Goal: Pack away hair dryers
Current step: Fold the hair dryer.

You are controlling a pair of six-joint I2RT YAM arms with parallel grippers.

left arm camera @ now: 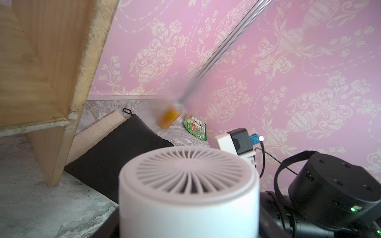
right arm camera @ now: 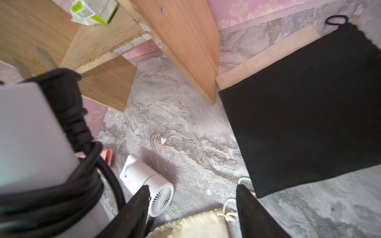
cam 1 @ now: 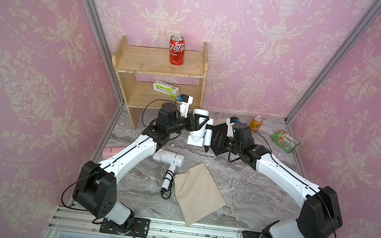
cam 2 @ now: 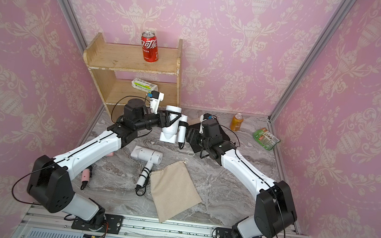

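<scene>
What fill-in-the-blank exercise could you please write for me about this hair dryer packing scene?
The hair dryer in the left gripper is ___ in colour.
The red can stands on the wooden shelf's ___ board.
The pouch lying nearest the arm bases is ___.
The right gripper is ___, holding nothing.
Missing words: white; top; beige; open.

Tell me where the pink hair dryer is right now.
In both top views the pink hair dryer lies on the table at the robot's left edge, mostly hidden beneath the left arm, left of the white hair dryer lying flat.
</scene>
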